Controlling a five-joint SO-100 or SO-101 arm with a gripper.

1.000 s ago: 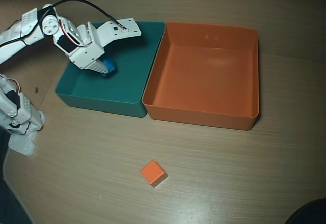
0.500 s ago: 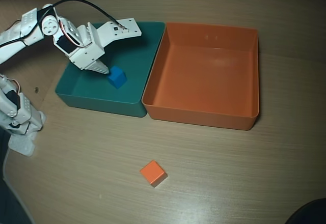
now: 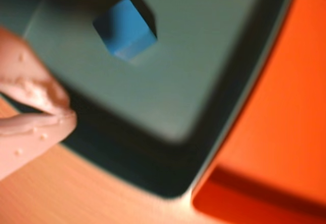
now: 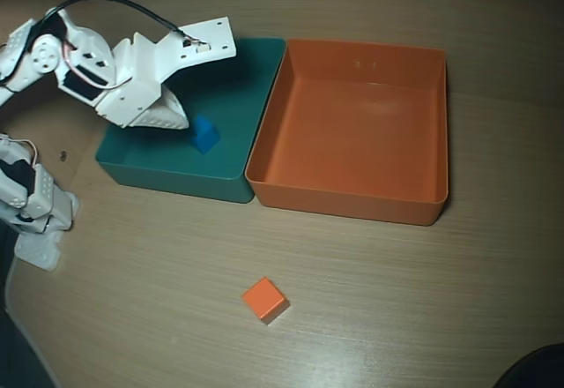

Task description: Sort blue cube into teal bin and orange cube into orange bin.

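Now the blue cube (image 4: 204, 133) sits loose inside the teal bin (image 4: 233, 181), the claw (image 3: 66, 113) above it pressed together

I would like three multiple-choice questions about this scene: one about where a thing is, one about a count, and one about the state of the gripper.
1. Where does the blue cube lie?
A. On the bare table
B. Inside the teal bin
C. Inside the orange bin

2. How many cubes are in the orange bin?
A. None
B. One
C. Two

3. What is the gripper doing?
A. It clamps the blue cube
B. It clamps the orange cube
C. It holds nothing

Key: 1 B, since the blue cube rests on the floor of the teal bin, as the wrist view confirms. 2 A, since the orange bin shows only its bare floor, while the orange cube sits on the table in front of the bins. 3 C, since the gripper is beside the blue cube and apart from it, with nothing between its fingertips.
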